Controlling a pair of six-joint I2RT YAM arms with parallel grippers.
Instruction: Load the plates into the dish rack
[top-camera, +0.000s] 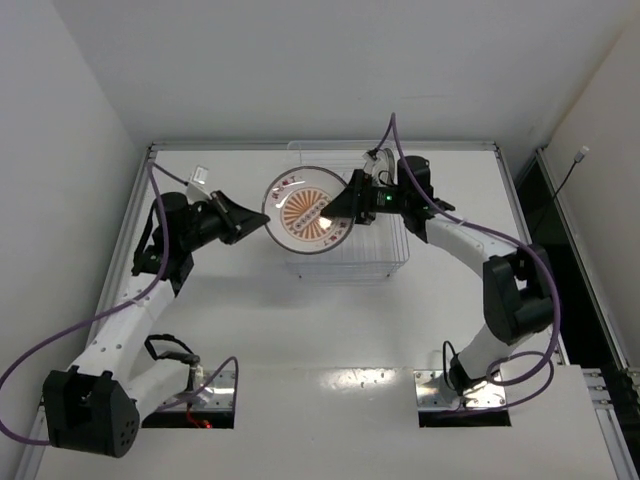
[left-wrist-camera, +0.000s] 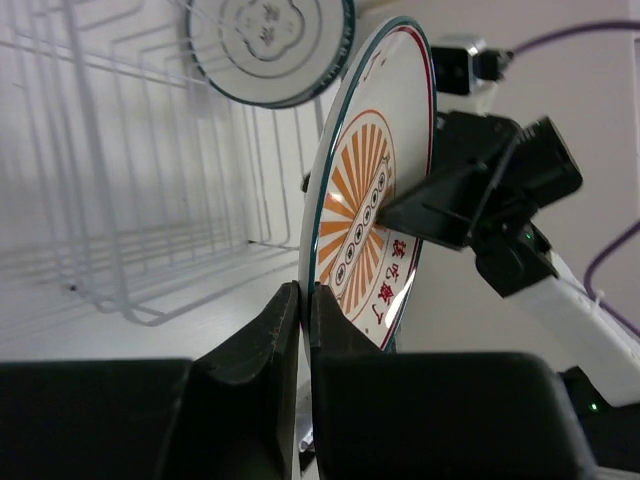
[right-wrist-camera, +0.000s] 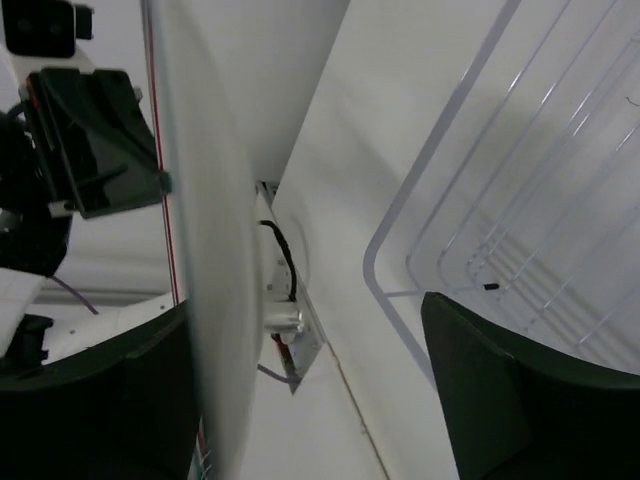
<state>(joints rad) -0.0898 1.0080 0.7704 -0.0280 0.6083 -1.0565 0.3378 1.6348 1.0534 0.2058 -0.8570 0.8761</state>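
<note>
The orange sunburst plate is held roughly flat above the clear dish rack. My left gripper is shut on its left rim; in the left wrist view both fingers pinch the plate. My right gripper is open around the opposite rim. In the right wrist view the plate edge lies by one finger, far from the other. A grey-ring plate stands in the rack's far end. I cannot make out the teal-lettered plate.
The rack's wire dividers lie under and to the right of the held plate. A small clear item sits on my left wrist. White walls close the table on the left and back; a metal rail runs along its edges.
</note>
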